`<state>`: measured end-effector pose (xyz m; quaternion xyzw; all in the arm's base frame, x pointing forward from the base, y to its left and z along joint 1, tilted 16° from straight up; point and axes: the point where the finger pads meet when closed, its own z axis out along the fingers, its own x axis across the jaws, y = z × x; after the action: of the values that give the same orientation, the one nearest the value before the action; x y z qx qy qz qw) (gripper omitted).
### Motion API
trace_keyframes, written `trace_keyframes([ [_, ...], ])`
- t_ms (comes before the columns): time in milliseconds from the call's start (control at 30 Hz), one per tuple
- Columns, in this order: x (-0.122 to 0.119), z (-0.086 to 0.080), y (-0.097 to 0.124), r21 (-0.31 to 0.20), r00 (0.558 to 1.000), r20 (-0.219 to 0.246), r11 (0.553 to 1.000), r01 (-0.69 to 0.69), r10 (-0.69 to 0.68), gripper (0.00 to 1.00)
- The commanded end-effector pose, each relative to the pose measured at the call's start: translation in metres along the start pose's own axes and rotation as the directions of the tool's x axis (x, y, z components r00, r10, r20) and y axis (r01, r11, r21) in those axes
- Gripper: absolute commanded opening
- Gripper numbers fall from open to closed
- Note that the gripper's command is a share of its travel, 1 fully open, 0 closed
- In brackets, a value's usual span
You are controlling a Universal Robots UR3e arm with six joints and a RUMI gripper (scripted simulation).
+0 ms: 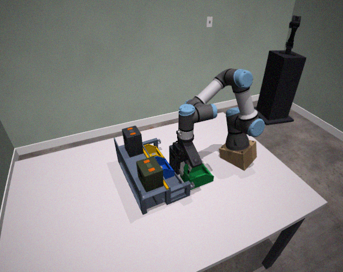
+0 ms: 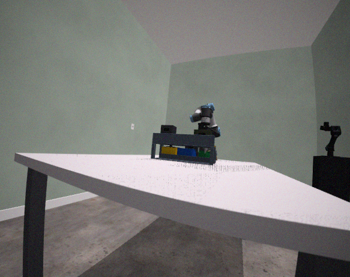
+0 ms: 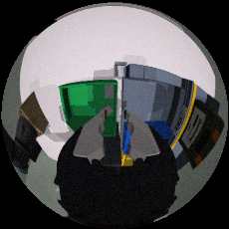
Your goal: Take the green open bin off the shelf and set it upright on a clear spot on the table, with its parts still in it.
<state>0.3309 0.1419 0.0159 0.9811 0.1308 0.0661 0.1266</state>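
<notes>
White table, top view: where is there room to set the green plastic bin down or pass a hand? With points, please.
The white table [image 1: 78, 241] [image 2: 140, 180] [image 3: 119, 30] shows room left of the grey-blue shelf rack [image 1: 143, 204] [image 2: 183, 139] [image 3: 141, 72] and between rack and near edge. It's crowded where the jaws straddle the green bin's [image 1: 205, 182] [image 2: 204, 154] [image 3: 82, 100] rack-side wall.

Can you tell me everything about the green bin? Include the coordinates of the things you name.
The green bin [image 1: 204, 179] [image 2: 204, 154] [image 3: 80, 102] is open on top, with straight walls, and looks like plastic. It appears to sit upright on the table [image 1: 78, 235] [image 2: 140, 172] [image 3: 100, 40], right beside the blue-grey shelf [image 1: 143, 204] [image 2: 183, 139] [image 3: 144, 72]. The open gripper's [image 1: 182, 170] [image 3: 116, 114] fingers are at its edge; I can't tell if they touch. Its parts aren't clear.
</notes>
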Motion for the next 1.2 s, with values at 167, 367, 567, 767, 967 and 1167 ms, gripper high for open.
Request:
trace_keyframes([
  [167,0.001,-0.001,0.0,0.0,1.0,-0.003,1.0,0.0,0.0,0.2],
  [367,0.001,-0.001,0.0,0.0,1.0,-0.003,1.0,0.0,0.0,0.2],
  [567,0.001,-0.001,0.0,0.0,1.0,-0.003,1.0,0.0,0.0,0.2],
  [767,0.001,-0.034,0.0,0.0,1.0,-0.003,1.0,0.0,0.0,0.2],
  [967,0.001,-0.056,0.0,0.0,1.0,-0.003,1.0,0.0,0.0,0.2],
  [1167,0.001,-0.056,0.0,0.0,1.0,-0.003,1.0,0.0,0.0,0.2],
])
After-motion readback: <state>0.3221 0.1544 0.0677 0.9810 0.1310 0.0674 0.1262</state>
